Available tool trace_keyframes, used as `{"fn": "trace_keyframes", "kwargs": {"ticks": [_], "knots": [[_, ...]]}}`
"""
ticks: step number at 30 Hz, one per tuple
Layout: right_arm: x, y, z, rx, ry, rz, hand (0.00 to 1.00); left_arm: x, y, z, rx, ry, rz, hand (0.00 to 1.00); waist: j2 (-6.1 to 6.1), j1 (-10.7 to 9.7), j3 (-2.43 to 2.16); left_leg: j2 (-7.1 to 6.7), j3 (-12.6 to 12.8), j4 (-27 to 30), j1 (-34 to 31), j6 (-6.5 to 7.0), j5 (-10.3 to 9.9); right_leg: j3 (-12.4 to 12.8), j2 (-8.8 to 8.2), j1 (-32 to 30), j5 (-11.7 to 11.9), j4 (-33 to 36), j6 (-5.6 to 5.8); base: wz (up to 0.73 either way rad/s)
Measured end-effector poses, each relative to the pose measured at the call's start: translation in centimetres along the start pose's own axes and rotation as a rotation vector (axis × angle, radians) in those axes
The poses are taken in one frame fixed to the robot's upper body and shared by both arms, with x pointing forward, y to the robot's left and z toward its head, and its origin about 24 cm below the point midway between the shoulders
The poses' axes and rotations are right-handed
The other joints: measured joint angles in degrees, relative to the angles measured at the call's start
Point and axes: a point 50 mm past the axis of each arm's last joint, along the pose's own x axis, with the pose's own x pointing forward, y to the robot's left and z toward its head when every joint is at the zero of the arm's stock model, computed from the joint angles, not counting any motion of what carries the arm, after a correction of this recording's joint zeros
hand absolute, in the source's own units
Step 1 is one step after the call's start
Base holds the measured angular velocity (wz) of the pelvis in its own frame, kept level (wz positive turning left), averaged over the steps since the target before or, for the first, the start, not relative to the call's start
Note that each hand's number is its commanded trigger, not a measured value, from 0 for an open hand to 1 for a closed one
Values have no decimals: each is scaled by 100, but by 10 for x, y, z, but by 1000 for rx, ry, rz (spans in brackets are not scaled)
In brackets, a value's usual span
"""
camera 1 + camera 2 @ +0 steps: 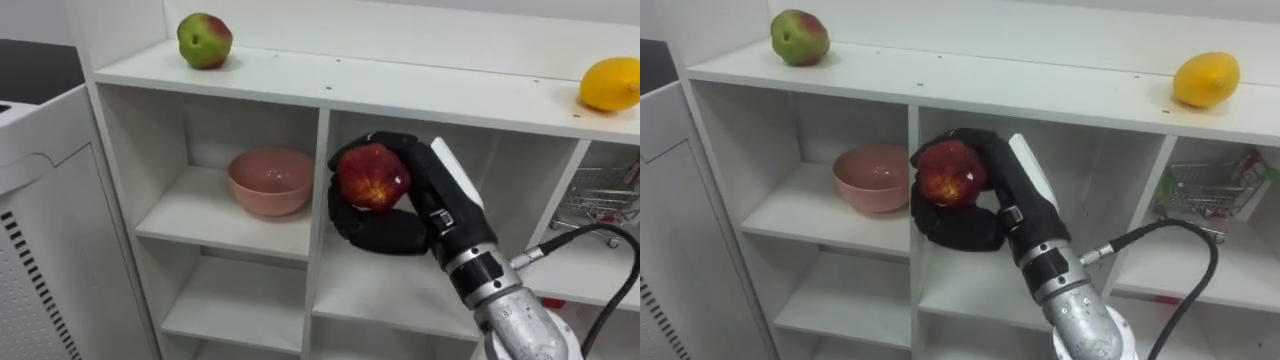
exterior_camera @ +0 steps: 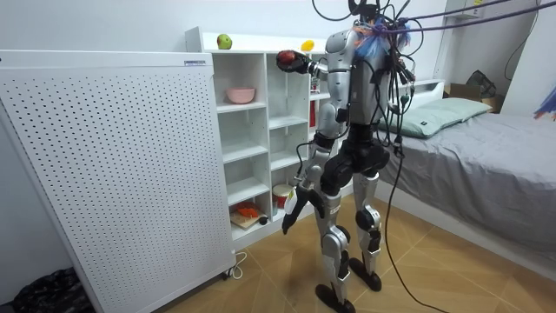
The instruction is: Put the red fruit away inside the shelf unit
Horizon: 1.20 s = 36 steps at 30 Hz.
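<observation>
– Fruit dead centre of the frame: the red apple [image 1: 372, 177] sits in the right hand [image 1: 385, 232], dark fingers and thumb curled round it, arm coming in from the lower right.
– Is it on a shelf?
– No, it's held up in front of the closet [image 1: 420, 95], just to the right of the upright divider between the two upper compartments.
– And behind the hand?
– Just left of centre, a pink bowl [image 1: 270, 180] stands on the left compartment's shelf. At the right edge, a small wire basket [image 1: 600, 195] stands in the far compartment.
– Up on top?
– A green-and-red apple [image 1: 204, 40] at upper left, a lemon [image 1: 610, 84] at upper right, well apart on the top board.
– The other hand?
– In the room view, the left hand [image 2: 290, 211] hangs low by the thigh; open or closed, I cannot tell. The robot stands upright facing the closet, with a white perforated panel [image 2: 113, 165] at the room view's left and a bed [image 2: 486, 165] at its right.
</observation>
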Motion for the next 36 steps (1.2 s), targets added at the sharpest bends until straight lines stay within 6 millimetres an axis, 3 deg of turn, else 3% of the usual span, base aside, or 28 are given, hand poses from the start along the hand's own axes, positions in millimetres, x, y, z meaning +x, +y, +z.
{"fn": "trace_keyframes", "kwargs": {"ticks": [5, 11, 14, 16, 19, 23, 26, 28, 30, 36], "knots": [[-13, 7, -13, 41, 59, 6, 100, 0, -2, 1, -30, 2, 10, 0, -1, -2, 1, 6, -13, 9, -58, 1, 1, 15, 2, -70, 0, 46, 0, 1], [-32, 16, -57, 65, 253, 4, 100, -1, -9, -7, -92, 42, -13, 0, 23, -89, 47, 6, -26, 144, -243, 2, 0, -68, -38, -236, -1, 175, 0, 1], [-41, 18, -79, 34, 347, -3, 100, 0, -9, -8, -127, 51, -22, 0, 95, -82, 129, 21, -24, 272, -493, 3, 0, -71, -94, -564, -11, 461, -9, -2], [-54, 17, -103, 14, 461, -21, 100, 0, -8, -5, -176, 37, -20, 0, 132, -57, 200, 10, -29, 707, -863, 7, -3, -73, -179, -1016, -123, 1067, -53, 0], [-65, 16, -117, -10, 537, -32, 100, 0, -8, -7, -234, 45, -22, 0, 188, -51, 255, 4, -26, 1407, -1527, 69, -109, -87, -338, -1704, -292, 1807, -74, -3], [-70, 12, -124, -34, 573, -60, 100, 0, -5, -9, -297, 52, -13, 0, 171, -42, 274, 2, -24, 2074, -2240, 85, -243, -76, -448, -2435, -500, 2516, -155, 0], [-69, 5, -124, -58, 571, -87, 100, 1, -3, -9, -281, 48, -10, 0, 122, 38, 287, 23, -34, 2645, -2807, 74, -538, -66, -466, -2988, -814, 3062, -238, 0], [-69, -3, -124, -82, 574, -94, 100, 1, 1, -6, -281, 34, 3, 0, 63, 66, 303, 4, -127, 3245, -3359, 46, -717, -50, -571, -3505, -1087, 3697, -341, 18], [-66, -8, -126, -99, 580, -102, 100, 2, 3, -7, -298, 39, 12, 0, -16, 92, 301, 10, -195, 3653, -3690, 22, -844, -14, -612, -3832, -1247, 4119, -362, 16], [-59, -31, -124, -170, 574, -164, 100, 1, 3, -13, -283, 47, 3, 0, -71, 157, 283, 93, -481, 4408, -4511, -60, -887, -210, -618, -4455, -1339, 4708, -483, 12]]}}
